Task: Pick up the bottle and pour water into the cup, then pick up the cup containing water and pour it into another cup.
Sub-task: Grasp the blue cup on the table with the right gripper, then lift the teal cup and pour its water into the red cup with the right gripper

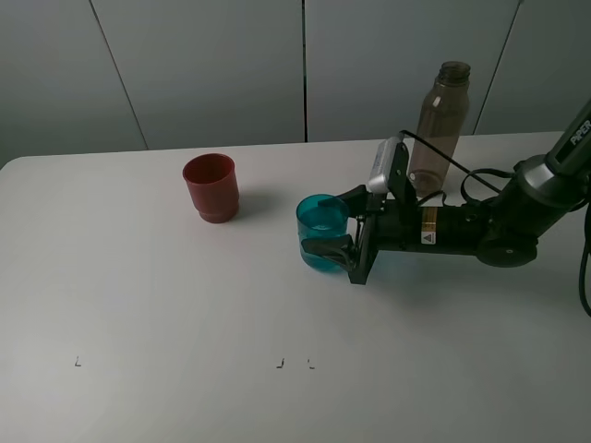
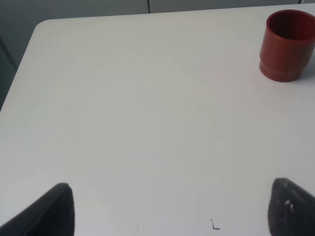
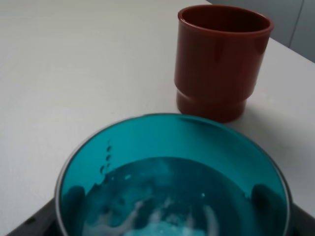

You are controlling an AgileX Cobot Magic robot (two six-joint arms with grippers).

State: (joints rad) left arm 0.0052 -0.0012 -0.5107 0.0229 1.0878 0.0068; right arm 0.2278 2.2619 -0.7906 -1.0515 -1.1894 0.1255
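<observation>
Right gripper point(image 1: 331, 221): my two black fingers stand one on each side of the teal cup point(image 1: 319, 217), and both press on its wall. In the right wrist view the pads show as dark patches through the see-through plastic on opposite sides. I have hold of the cup. It stands upright with its base on the white table point(image 1: 166, 295). Water lies in the lower part of the cup point(image 3: 167, 196), with bright glints on its surface and a few drops on the inner wall.

Red-brown cup point(image 1: 211, 187): it is straight ahead of my right fingertips, beyond the teal cup and apart from it. It is upright, with the stepped narrow base down.

Bottle point(image 1: 441, 125): it stands upright beside my right wrist, on the wall side, behind the white wrist camera point(image 1: 388, 166). It is near but apart.

Left gripper point(image 2: 170, 209): the fingers are spread wide and there is nothing between them. The red-brown cup point(image 2: 288, 44) stands well ahead, off to one side.

Writing: "PiPER" point(image 1: 579, 134) is printed on my right arm. A yellow warning label point(image 1: 429, 221) sits on the forearm, too small to read. There are small L-shaped corner marks point(image 1: 78, 362) on the table.
</observation>
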